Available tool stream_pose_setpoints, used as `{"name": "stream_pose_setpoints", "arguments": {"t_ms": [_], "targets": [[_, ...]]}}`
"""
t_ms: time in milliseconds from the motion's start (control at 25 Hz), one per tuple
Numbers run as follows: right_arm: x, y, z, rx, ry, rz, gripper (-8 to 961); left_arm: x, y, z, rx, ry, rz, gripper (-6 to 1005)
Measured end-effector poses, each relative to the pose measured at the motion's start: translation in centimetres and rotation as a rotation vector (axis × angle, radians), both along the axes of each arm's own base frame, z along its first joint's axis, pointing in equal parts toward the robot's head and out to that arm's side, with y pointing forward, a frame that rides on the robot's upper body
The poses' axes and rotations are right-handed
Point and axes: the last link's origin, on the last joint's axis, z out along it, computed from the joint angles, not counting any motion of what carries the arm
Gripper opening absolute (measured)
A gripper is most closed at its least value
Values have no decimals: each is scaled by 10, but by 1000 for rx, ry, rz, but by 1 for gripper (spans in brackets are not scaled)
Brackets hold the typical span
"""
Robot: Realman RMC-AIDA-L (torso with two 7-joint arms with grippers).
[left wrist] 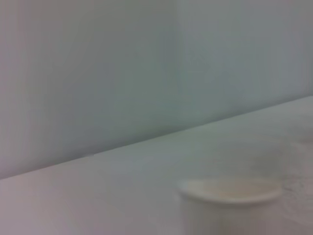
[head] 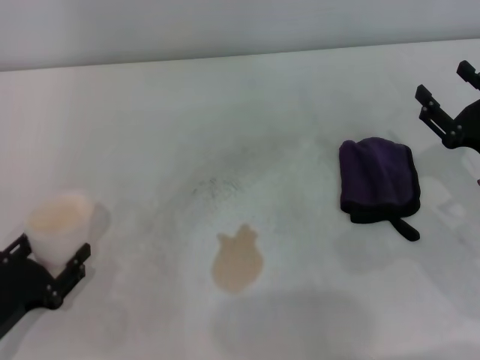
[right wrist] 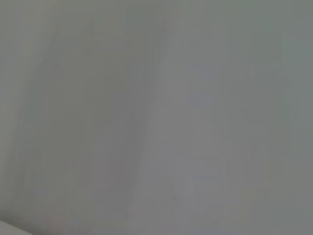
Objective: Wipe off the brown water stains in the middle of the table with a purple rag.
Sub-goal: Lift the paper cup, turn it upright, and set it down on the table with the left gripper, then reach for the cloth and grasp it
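Our left claw point(head: 46, 264) sits at the bench's point(head: 150, 135) near left corner, its fingers spread around a white cup point(head: 58, 229). Our right claw point(head: 448, 101) hangs wide and empty at the far right, just beyond the rag point(head: 376, 180). Left of the rag, well apart, lies the stain point(head: 238, 260), mid-bench.

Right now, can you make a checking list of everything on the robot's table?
Surface: white table, faint grey smudges.
Job's things: brown water stains, one tan puddle, unwiped; purple rag folded to its right, apart from it.
Clutter: white paper cup, upright at the left edge.
Grippers: left tool around the cup; right tool open, beyond the rag, not touching.
Cables: nothing seen.
Surroundings: plain grey wall.
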Motion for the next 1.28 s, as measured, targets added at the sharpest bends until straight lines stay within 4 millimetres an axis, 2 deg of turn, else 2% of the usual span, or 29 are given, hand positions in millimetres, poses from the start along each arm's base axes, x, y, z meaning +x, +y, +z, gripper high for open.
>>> {"name": "stream_pose_setpoints", "arguments": {"t_ms": [240, 520, 760, 920, 1280], "targets": [[0, 2, -1, -6, -4, -6, 738, -3, -11, -3, 0, -2, 16, 629], [1, 5, -2, -14, -10, -14, 738, -1, -14, -5, 6, -12, 12, 660], [0, 6, -2, -13, -12, -11, 738, 0, -17, -6, 28, -1, 1, 831], [0, 7, -1, -10, -17, -9, 737, -1, -22, -8, 57, 15, -3, 893], [-1, 7, 1, -5, -24, 2, 737, -5, -47, -10, 119, -13, 56, 893]]}}
